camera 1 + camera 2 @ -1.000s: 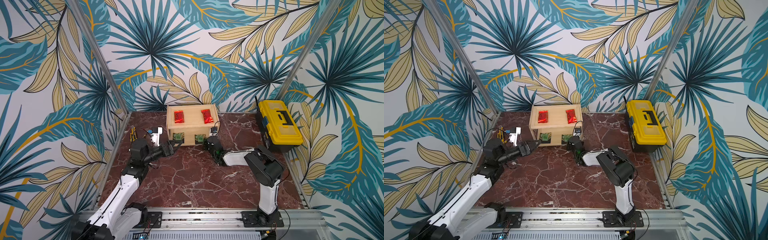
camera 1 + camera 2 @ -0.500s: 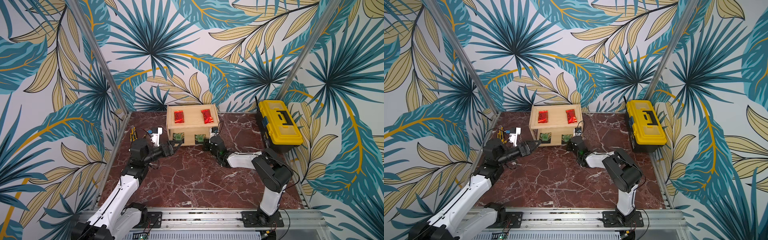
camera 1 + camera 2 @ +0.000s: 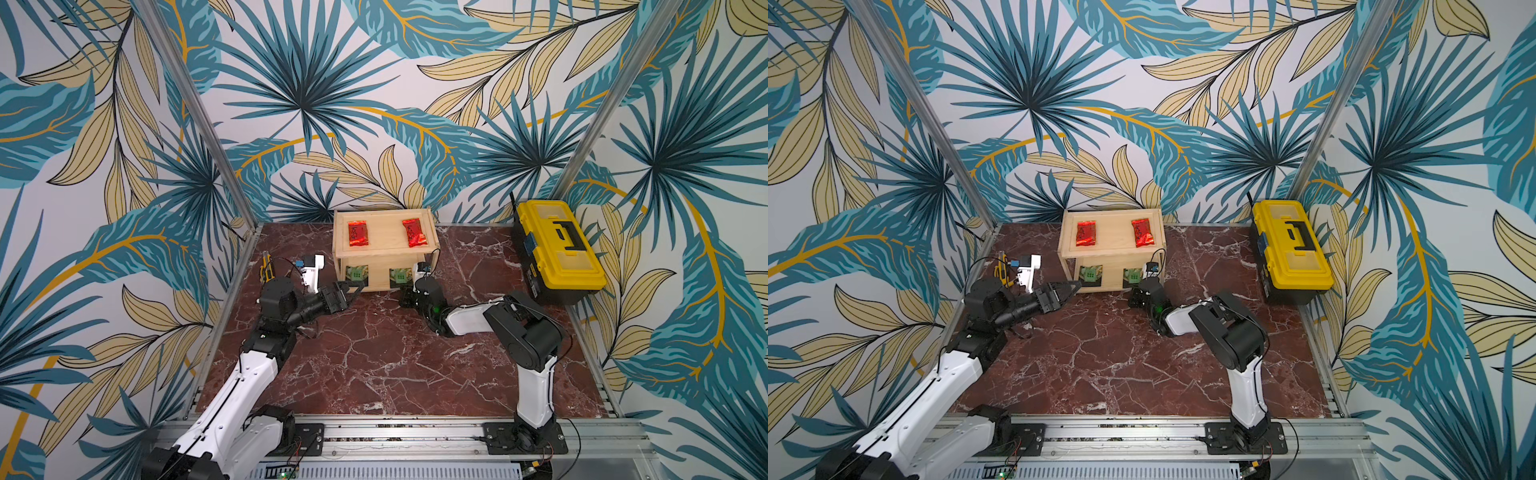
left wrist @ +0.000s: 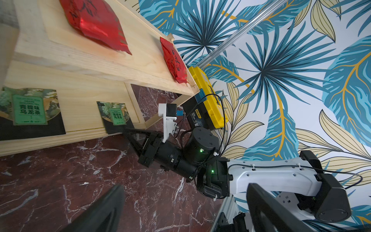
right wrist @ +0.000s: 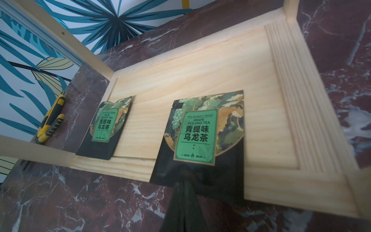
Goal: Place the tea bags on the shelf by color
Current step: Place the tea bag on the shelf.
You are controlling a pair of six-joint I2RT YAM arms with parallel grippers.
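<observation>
The shelf (image 3: 384,243) (image 3: 1113,245) stands at the back of the marble table. Two red tea bags (image 3: 357,233) (image 3: 414,232) lie on its top tier. Two green tea bags (image 3: 356,273) (image 3: 400,275) lie on the lower tier. In the right wrist view the nearer green tea bag (image 5: 202,136) overhangs the front rim. My right gripper (image 5: 184,183) (image 3: 404,291) is shut, its tip at that bag's dark near edge, with nothing seen between the fingers. My left gripper (image 3: 357,286) (image 4: 180,217) hovers open and empty before the shelf's left front corner.
A yellow-and-black toolbox (image 3: 557,249) sits at the back right against the wall. A yellow utility knife (image 3: 266,268) (image 5: 51,120) lies left of the shelf by the left wall. Patterned walls with metal posts close in three sides.
My right gripper's jaws have closed in front of the lower tier, and the right arm's elbow has shifted. The left arm and all the tea bags have stayed put.
</observation>
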